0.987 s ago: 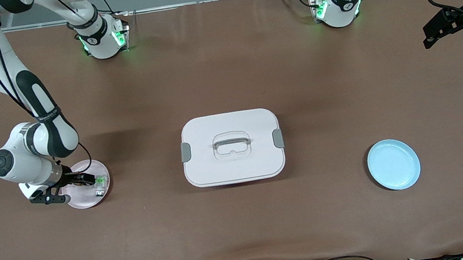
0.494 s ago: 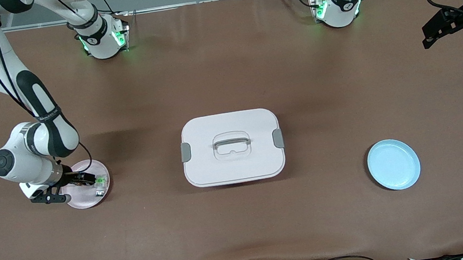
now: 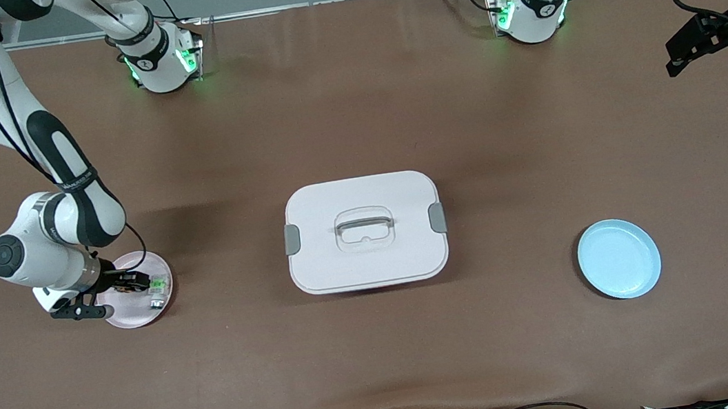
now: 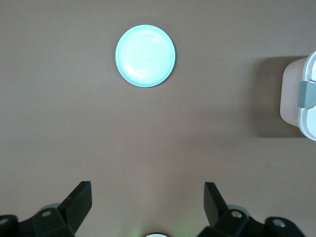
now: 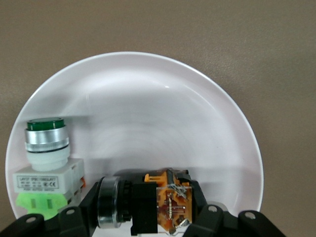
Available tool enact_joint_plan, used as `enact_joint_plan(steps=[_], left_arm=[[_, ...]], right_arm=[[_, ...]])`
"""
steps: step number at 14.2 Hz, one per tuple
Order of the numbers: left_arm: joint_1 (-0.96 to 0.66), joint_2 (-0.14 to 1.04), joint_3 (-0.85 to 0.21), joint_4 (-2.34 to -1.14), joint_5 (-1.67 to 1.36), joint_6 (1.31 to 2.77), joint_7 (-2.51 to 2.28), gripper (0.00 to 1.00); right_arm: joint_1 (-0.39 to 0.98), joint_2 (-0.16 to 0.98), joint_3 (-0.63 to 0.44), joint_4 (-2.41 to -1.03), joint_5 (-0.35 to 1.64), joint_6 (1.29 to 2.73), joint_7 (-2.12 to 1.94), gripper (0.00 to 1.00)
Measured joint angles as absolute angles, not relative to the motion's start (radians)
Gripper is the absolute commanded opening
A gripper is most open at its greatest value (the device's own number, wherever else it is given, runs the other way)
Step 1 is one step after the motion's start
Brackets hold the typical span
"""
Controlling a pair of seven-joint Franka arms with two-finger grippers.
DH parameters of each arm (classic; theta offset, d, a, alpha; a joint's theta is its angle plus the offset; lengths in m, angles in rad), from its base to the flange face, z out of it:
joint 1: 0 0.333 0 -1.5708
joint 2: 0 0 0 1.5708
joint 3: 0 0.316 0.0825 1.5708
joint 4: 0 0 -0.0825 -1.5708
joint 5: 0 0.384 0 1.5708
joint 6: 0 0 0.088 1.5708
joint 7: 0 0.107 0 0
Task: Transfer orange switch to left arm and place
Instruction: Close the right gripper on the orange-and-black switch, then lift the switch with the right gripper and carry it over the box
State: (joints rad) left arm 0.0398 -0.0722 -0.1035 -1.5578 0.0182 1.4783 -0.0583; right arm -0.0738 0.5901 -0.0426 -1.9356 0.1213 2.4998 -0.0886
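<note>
Right gripper (image 5: 143,217) down in pink plate (image 3: 141,315), jaws pinching orange switch (image 5: 148,205); green switch (image 5: 45,160) beside it. Left gripper (image 4: 145,205) waits high over table's left-arm end, jaws spread. Box (image 3: 365,232) mid-table, blue plate (image 3: 618,258) near.

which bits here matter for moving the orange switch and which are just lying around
In the job:
- small black-and-orange push-button switch, in the shut right pincer on the round pink plate
- large white latched plastic box, to avoid
- open left pincer, waiting
- round pale blue plate, likely destination

Just lying about:
- green-and-silver switch
</note>
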Motion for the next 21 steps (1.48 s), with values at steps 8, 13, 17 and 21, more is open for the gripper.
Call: enact_joint_plan(steps=[8, 13, 17, 21], left_arm=[[0.040, -0.069, -0.103, -1.558, 0.018, 1.479, -0.058, 1.00], [0.041, -0.060, -0.102, -1.558, 0.018, 1.479, -0.058, 1.00], [0.041, -0.057, -0.103, -1.558, 0.018, 1.479, -0.058, 1.00], [0.041, -0.052, -0.102, -1.558, 0.018, 1.479, -0.058, 1.00]], right_arm=[[-0.074, 0.547, -0.042, -1.726, 0.197, 2.029, -0.019, 0.00], [-0.037, 0.471, -0.019, -1.554, 0.312, 1.693, 0.351, 0.00], [0.084, 0.450, -0.005, -1.464, 0.428, 1.625, 0.800, 0.00], [0.181, 0.450, -0.003, -1.412, 0.514, 1.625, 1.145, 0.00]])
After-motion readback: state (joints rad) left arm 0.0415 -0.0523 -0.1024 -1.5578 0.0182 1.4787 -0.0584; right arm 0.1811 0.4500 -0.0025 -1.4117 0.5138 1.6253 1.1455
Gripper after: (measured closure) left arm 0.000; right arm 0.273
